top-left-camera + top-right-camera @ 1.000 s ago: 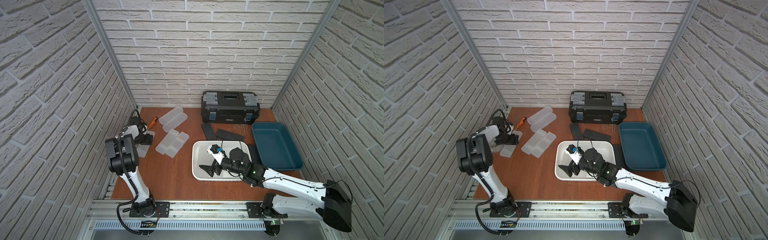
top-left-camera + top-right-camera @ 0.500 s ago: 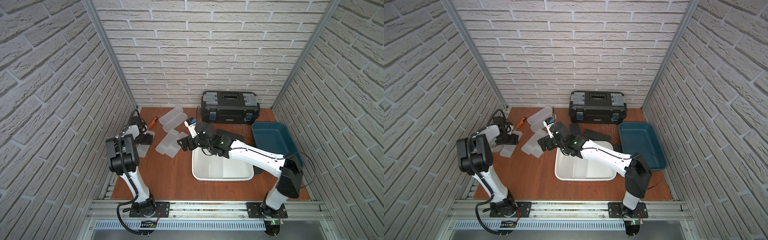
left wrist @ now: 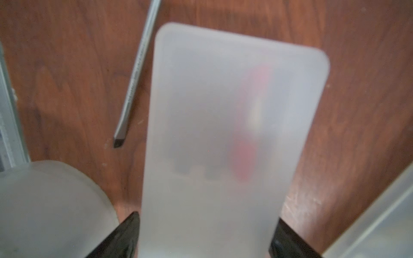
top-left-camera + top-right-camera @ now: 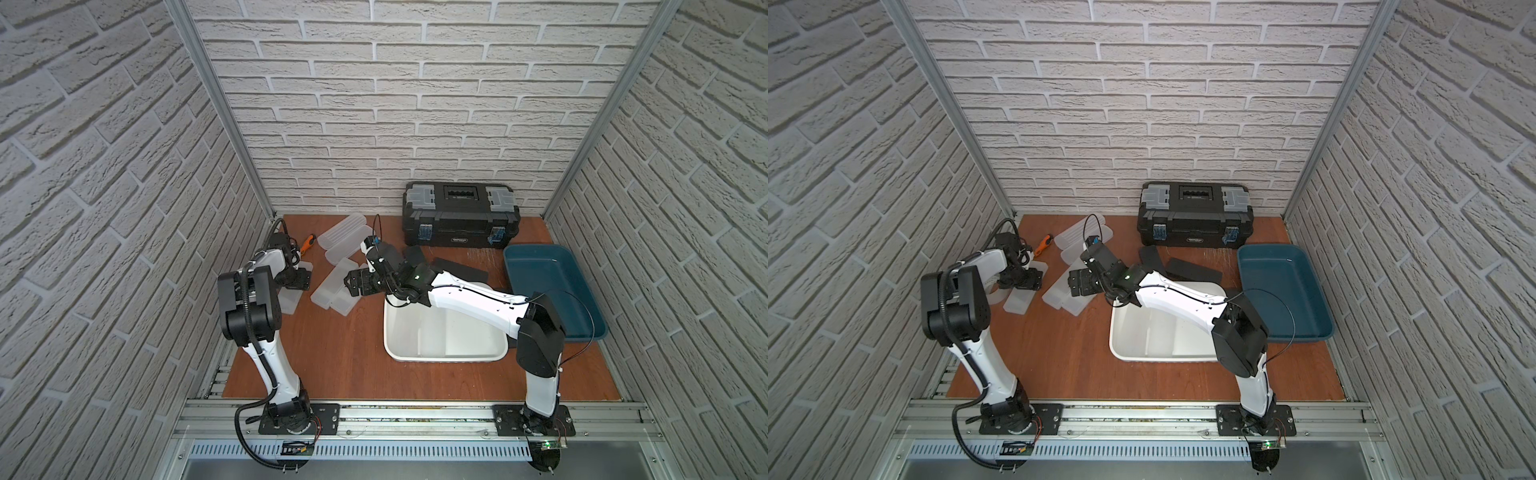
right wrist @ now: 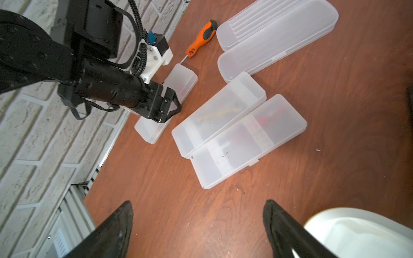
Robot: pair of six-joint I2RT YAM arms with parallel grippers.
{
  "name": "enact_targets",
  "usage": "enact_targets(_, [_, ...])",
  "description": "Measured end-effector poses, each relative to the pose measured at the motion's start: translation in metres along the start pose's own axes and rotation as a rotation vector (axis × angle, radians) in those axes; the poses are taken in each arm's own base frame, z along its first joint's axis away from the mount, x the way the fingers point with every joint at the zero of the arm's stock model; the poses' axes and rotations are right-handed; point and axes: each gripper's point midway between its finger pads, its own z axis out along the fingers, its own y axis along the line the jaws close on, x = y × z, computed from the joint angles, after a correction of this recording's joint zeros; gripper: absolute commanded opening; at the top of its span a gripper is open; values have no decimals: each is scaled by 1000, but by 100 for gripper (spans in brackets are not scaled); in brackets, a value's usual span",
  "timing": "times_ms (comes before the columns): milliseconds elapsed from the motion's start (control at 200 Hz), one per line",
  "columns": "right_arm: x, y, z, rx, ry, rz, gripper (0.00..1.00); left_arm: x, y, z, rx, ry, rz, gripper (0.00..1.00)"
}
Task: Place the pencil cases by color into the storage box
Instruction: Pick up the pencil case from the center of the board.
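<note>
Left wrist — pencil case (image 3: pixel 223 134) lengthwise ahead

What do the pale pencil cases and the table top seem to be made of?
Pencil cases: probably frosted translucent plastic; the contents show dimly through. Table top: looks like reddish-brown wood or wood-pattern laminate, with visible grain; unclear which.

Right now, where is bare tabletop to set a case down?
Bare: the front strip between white tub and rail, and the patch between tub and left arm. Crowded: frosted cases back left, black cases by the toolbox.
</note>
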Motion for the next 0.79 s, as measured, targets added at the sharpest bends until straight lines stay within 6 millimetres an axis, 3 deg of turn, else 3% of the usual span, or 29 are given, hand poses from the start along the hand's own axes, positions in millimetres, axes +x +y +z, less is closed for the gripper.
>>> enact_targets(190, [0, 10, 2, -57, 0, 41, 91, -6, 2, 1, -2, -4, 11, 86])
enact_targets(380, [13, 10, 8, -87, 31, 59, 91, -17, 3, 4, 3, -6, 36, 86])
enact_targets(580, [17, 10, 9, -98, 39, 66, 91, -21, 2, 5, 14, -9, 50, 64])
enact_targets(795, [17, 11, 9, -104, 43, 88, 91, -22, 1, 5, 18, -12, 50, 60])
